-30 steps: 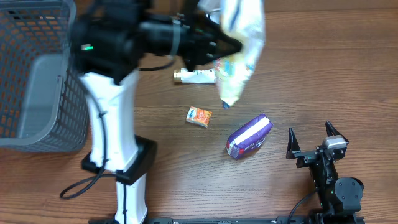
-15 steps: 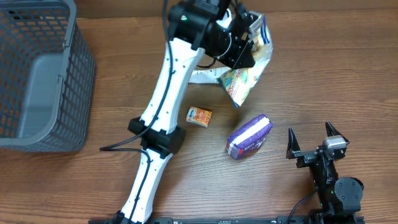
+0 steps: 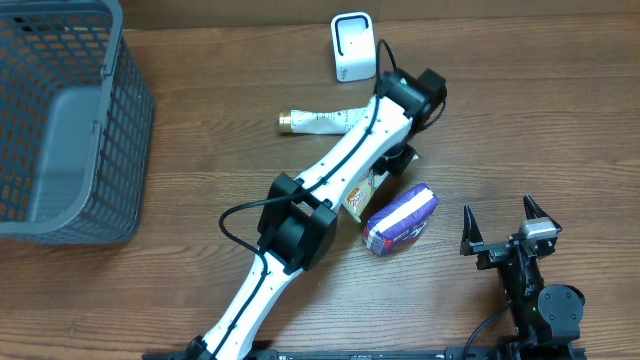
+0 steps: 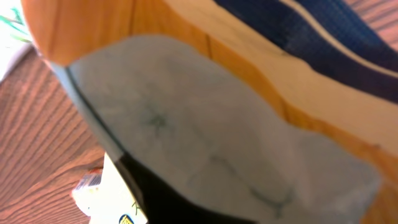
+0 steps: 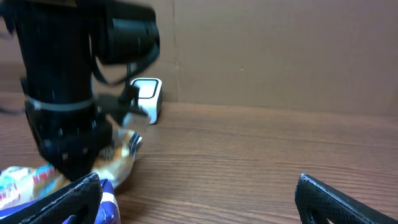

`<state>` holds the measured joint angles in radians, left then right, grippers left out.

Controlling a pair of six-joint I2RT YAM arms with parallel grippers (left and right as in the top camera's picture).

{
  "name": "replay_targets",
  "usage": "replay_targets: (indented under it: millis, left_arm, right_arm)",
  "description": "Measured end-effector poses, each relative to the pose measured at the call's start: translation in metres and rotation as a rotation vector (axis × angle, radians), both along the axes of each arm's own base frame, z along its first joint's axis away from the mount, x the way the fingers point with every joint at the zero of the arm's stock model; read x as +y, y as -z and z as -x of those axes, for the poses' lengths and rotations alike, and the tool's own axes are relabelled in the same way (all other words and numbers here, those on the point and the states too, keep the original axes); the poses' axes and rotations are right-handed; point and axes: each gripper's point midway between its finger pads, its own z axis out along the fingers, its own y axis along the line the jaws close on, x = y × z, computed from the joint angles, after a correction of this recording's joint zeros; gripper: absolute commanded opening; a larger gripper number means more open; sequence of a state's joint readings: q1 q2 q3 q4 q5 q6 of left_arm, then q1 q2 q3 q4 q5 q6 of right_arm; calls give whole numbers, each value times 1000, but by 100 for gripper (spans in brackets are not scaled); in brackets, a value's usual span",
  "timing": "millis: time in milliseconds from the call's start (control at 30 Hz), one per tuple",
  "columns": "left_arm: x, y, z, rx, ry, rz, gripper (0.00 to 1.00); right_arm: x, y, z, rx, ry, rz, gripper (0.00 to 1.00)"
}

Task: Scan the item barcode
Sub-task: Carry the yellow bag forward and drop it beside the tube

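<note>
The white barcode scanner (image 3: pixel 352 47) stands at the table's far edge; the right wrist view shows the scanner (image 5: pixel 148 98) too. My left gripper (image 3: pixel 398 165) is down at the table's middle, shut on a yellow-orange snack bag (image 3: pixel 358 198). That bag (image 4: pixel 205 137) fills the left wrist view and mostly hides the jaws. It lies against a purple pack (image 3: pixel 400 218). From the right wrist, the bag (image 5: pixel 115 163) shows under the black left wrist. My right gripper (image 3: pixel 508 222) rests open near the front right, its fingers wide apart with nothing between them (image 5: pixel 199 199).
A grey mesh basket (image 3: pixel 60 120) takes up the left side. A white tube (image 3: pixel 315 122) lies behind the left arm. The left arm stretches diagonally across the table's middle. Bare wood lies to the right of the purple pack (image 5: pixel 107 202).
The left arm has swung down from near the scanner, bringing the snack bag to the table beside the purple pack. It now covers the small orange box. The right arm has not moved.
</note>
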<state>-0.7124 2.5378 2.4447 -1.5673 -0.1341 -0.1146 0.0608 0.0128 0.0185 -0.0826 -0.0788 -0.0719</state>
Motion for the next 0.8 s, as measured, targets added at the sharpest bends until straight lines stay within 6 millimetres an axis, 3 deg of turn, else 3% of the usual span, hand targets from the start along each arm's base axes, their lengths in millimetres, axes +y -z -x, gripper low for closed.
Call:
replay_targets:
  millis: [67,167,200,333,400,467,633,667,700,733,767,800]
  left_arm:
    - [9,9,3,12,-11,-43,54]
    - [18,12,1,6,-15,-78,93]
    - [21,11,-1,-4,-17,-90,100]
    - [31,6,-11,-44,-17,-132,100]
    - [31,-7,-18,-78,-18,-118,100]
    - [26,-31,-27,-139,-26,-72,100]
    - [22,-172,-56,-456,-86,201,100]
    - [25,-199,-58,-510,-97,265,94]
    - [27,-216,-58,-536,-98,305,72]
    - [29,-226,-58,-545,-99,339,41]
    - [31,-233,-57,-533,-93,384,4]
    - [32,-231,-57,-504,-88,414,4]
  right_arm:
    - [0,0,0,0,0,0,100]
    - [0,0,0,0,0,0,100]
    - [0,0,0,0,1,0,100]
    - [0,0,0,0,0,0,100]
    - [0,0,0,0,0,0,100]
    - [0,0,0,0,0,0,100]
    - [0,0,0,0,0,0,100]
    - [0,0,0,0,0,0,100]
    - [0,0,0,0,0,0,100]
    - [0,0,0,0,0,0,100]
    - [0,0,0,0,0,0,100]
    - [0,0,0,0,0,0,100]
